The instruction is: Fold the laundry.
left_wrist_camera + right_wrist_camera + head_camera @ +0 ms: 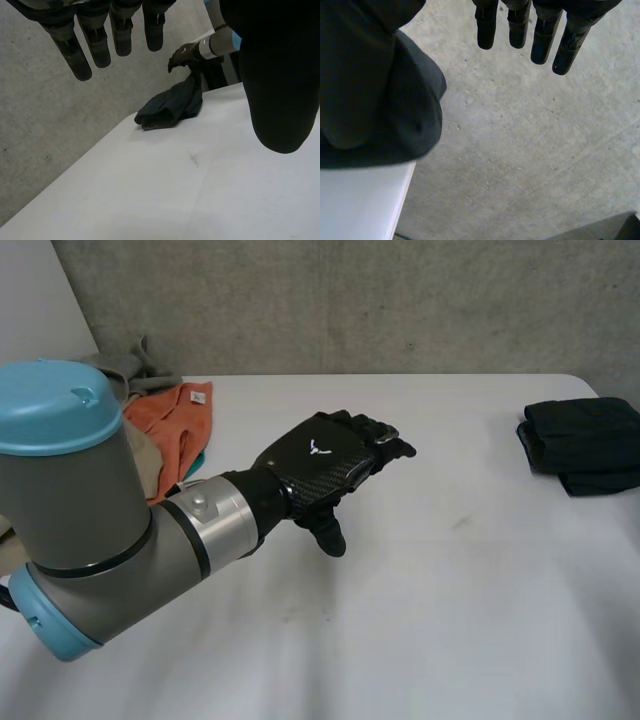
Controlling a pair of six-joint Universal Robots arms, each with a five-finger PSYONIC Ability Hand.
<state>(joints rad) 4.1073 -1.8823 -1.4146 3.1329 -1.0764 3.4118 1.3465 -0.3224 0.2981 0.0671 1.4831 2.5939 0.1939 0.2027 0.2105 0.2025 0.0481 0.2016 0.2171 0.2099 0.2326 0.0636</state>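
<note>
A folded dark cloth (585,445) lies at the table's right edge. In the left wrist view this dark cloth (172,105) sits on the table, and my right hand (185,54) hovers just over its far end. In the right wrist view my right hand (545,30) holds its fingers straight out past the table edge, with the dark cloth (415,125) beside its palm. My left hand (330,465) floats above the middle of the table, open and empty, its fingers (95,40) straight.
A pile of laundry sits at the back left: an orange cloth (175,420) and a grey-beige one (130,365). The white table (450,590) ends just past the dark cloth, with a concrete wall (530,150) beyond.
</note>
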